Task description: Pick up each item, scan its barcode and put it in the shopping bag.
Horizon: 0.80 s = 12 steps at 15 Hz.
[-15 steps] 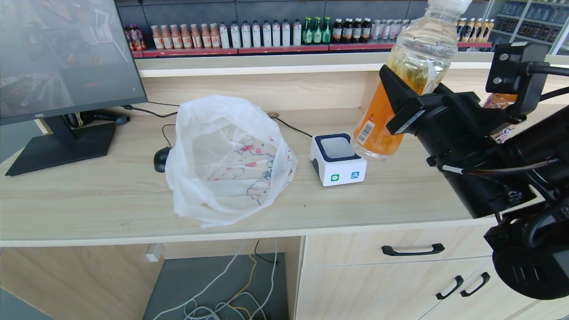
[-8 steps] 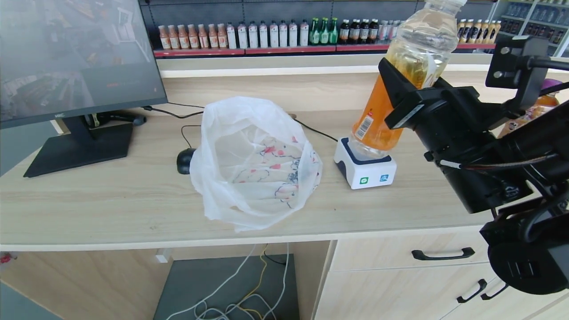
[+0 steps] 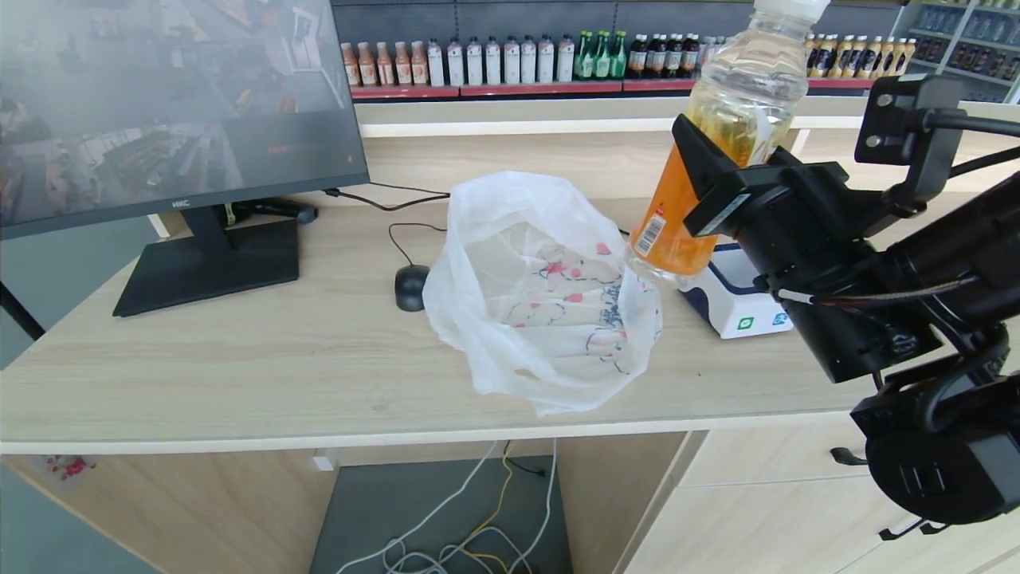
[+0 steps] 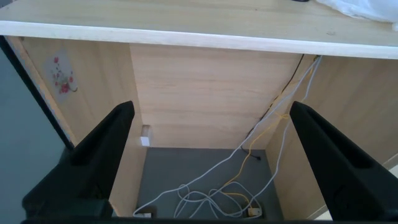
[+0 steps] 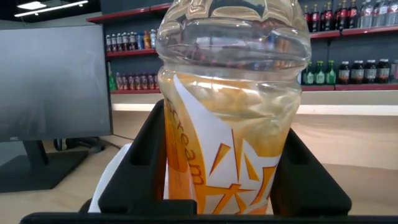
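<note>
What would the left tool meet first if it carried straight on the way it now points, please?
Probably the wooden back panel of the recess under the counter: the open left tool points squarely at it. The hanging cables lie off to one side, though depth is hard to judge.

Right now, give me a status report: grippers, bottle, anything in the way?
Right gripper shut on bottle, held aloft between shopping bag and scanner. Left gripper open, low before counter. Bag mouth open, nothing blocking it.
</note>
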Motion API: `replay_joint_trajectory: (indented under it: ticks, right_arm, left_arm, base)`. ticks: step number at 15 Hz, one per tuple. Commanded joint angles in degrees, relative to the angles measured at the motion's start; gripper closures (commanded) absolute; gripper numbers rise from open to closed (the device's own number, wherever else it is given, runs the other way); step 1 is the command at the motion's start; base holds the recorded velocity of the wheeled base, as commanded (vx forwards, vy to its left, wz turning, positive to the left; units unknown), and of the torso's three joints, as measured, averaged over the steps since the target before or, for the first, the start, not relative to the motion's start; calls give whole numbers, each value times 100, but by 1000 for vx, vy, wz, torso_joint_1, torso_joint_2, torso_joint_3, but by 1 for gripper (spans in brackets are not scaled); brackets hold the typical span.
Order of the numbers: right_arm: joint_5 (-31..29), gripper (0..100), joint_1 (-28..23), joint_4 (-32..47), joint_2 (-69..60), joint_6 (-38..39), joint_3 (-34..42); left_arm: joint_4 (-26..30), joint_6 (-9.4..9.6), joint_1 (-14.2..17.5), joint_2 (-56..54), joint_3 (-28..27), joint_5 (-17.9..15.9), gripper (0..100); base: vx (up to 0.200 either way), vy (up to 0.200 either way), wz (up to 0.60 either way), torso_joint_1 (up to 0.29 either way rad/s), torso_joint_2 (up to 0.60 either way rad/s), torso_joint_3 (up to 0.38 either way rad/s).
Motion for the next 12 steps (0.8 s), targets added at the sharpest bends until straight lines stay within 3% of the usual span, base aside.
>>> replay_joint_trajectory:
  ticks: [1, 12]
  right_arm:
    - [3, 100, 3, -9, 20, -4, 9]
    - [47, 100, 161, -9, 283, -13, 18]
  left_arm:
    - [5, 1, 4, -2, 0, 4, 0]
    - [-4, 10, 4, -2, 0, -5, 0]
  base:
    - [0, 200, 0, 7, 2, 12]
    - [0, 0, 0, 0, 0, 0]
